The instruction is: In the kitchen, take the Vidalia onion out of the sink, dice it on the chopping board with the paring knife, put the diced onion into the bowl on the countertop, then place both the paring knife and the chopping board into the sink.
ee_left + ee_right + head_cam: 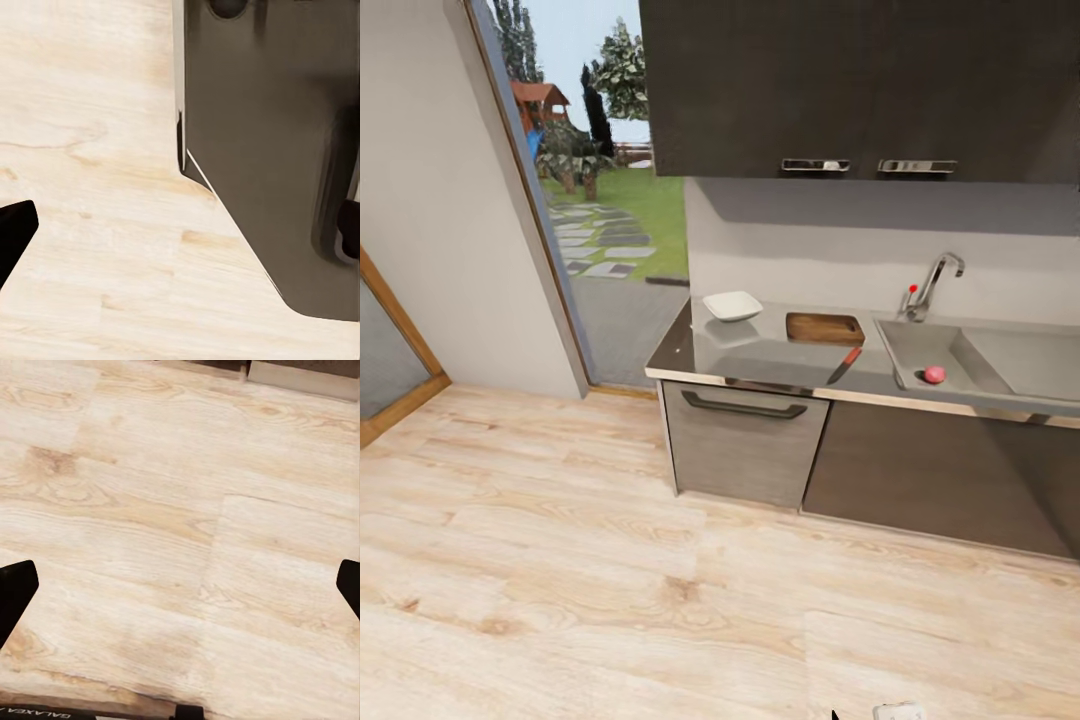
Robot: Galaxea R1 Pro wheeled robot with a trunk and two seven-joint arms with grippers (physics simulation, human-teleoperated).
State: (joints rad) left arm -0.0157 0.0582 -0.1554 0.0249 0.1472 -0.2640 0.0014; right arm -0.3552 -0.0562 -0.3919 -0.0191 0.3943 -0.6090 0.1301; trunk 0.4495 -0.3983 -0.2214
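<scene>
Head view. Robot stands back on the wood floor (560, 560), facing the counter (760, 352) from a distance. On it, from the window side toward the tap: white bowl (732, 305), then the chopping board (825, 327), a short gap from the bowl. The paring knife (845, 365) lies near the counter's front edge, just in front of the board, red handle toward the sink (960, 370). In the basin sits a small round pinkish thing, taken to be the onion (934, 374), resting on the basin floor below the chrome tap (932, 285).

Handling, as judgement: onion looks round and smooth, so likely to roll or slip; take it across its widest part, coming from above. Knife is slim and lies flat, so hold it by the red handle, not the blade. Board looks stiff and flat; an edge overhang or a short side would give purchase. Bowl glossy, probably slick.

Left wrist view. One dark finger of the left end effector (13, 229) at the frame edge, over floor, beside a dark robot body panel (277, 150). Cannot tell if it is apart or together.

Right wrist view. Both fingers of the right end effector (180, 589) stand wide apart, nothing between them but floor.
</scene>
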